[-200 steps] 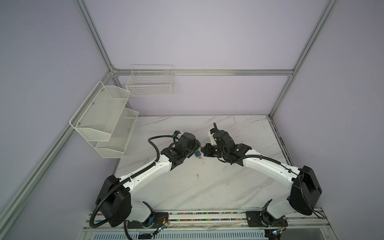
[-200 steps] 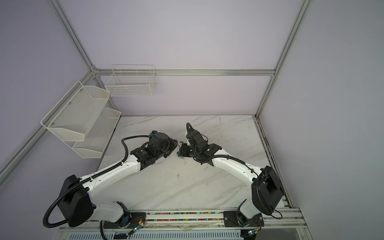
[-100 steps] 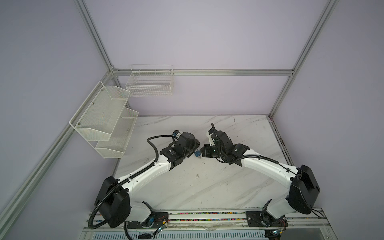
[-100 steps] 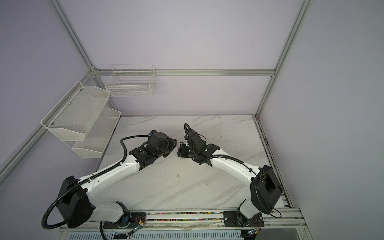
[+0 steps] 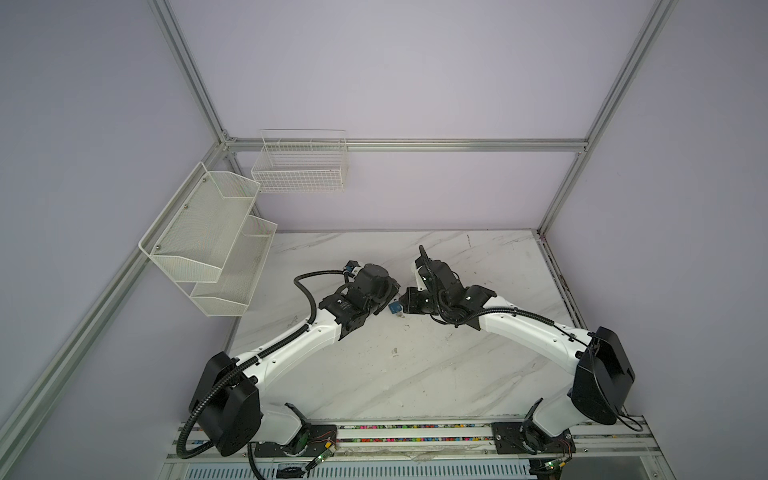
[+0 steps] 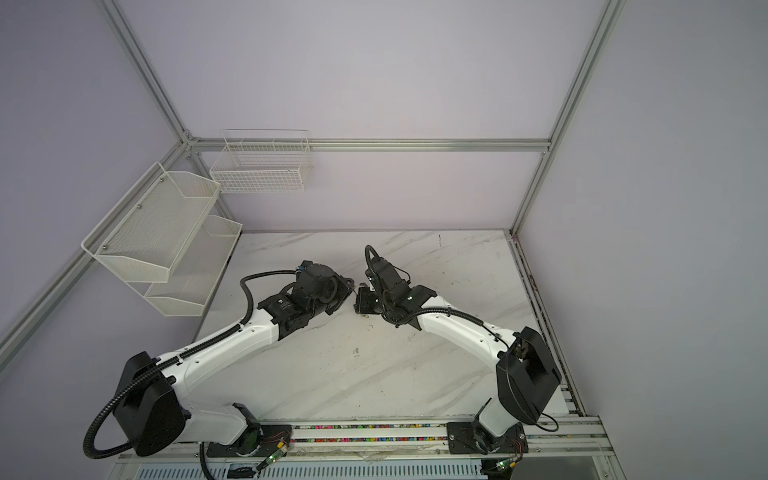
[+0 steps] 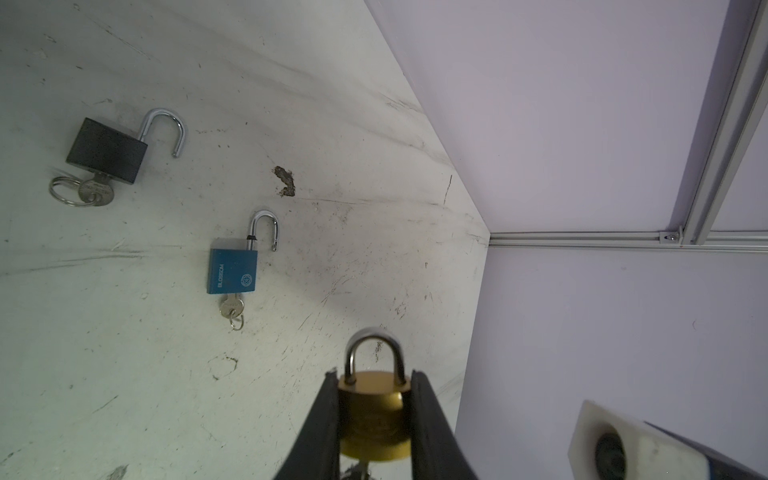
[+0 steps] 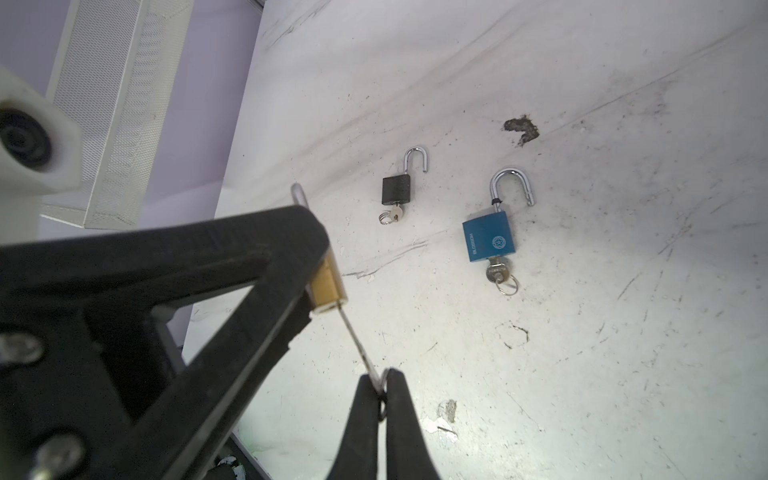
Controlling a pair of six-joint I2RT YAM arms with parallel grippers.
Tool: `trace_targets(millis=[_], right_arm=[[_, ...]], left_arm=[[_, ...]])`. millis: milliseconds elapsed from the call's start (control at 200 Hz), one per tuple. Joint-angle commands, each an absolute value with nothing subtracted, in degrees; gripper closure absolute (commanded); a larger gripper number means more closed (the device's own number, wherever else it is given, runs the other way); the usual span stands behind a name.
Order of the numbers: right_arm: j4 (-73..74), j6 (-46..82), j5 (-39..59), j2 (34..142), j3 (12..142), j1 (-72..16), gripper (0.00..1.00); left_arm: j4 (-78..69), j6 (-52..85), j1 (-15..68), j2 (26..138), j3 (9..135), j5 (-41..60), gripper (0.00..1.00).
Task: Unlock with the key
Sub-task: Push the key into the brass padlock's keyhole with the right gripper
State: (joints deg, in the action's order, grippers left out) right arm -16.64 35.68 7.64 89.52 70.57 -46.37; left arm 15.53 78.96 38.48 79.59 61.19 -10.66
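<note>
A brass padlock (image 7: 376,415) with its steel shackle down in the body is held above the table, and my left gripper (image 7: 376,376) is shut on its sides. My right gripper (image 8: 381,376) is shut on the head of a key (image 8: 358,337). The key's blade runs into the bottom of the brass padlock (image 8: 328,282), which shows between the left gripper's fingers (image 8: 249,257). In a top view the left gripper (image 5: 392,293) and right gripper (image 5: 405,300) meet tip to tip over the middle of the marble table (image 5: 415,374).
On the table under the grippers lie a blue padlock (image 7: 232,270) (image 8: 490,241) and a black padlock (image 7: 106,151) (image 8: 396,189), each with its shackle open and a key in it. White mesh shelves (image 5: 208,245) and a wire basket (image 5: 299,170) hang at the back left.
My right gripper has edged slightly toward the left gripper. Both grips are unchanged.
</note>
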Motion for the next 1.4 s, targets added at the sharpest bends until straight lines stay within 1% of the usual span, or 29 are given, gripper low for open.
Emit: trace_targets(millis=[0, 365, 780, 1155, 1395], right_arm=[[-17.93, 35.13, 4.57, 89.39, 72.9, -46.65, 1.0], [-17.29, 33.93, 5.81, 90.09, 73.62, -47.31, 1.0], [-22.15, 32.28, -1.9, 92.46, 77.22, -48.34, 1.0], [-20.55, 31.55, -1.2, 91.29, 80.57, -49.63, 1.0], [-18.85, 31.79, -0.04, 91.36, 79.28, -51.64, 1.0]], left_arm=[[15.6, 79.5, 38.38, 79.1, 64.51, -9.36, 0.99], [16.43, 79.98, 38.36, 80.2, 65.7, -9.48, 0.99], [18.86, 80.38, 38.55, 83.05, 67.42, -7.56, 0.99], [20.56, 81.79, 38.36, 84.05, 65.17, -8.17, 1.0], [18.57, 83.36, 38.08, 84.29, 65.09, -7.15, 1.0]])
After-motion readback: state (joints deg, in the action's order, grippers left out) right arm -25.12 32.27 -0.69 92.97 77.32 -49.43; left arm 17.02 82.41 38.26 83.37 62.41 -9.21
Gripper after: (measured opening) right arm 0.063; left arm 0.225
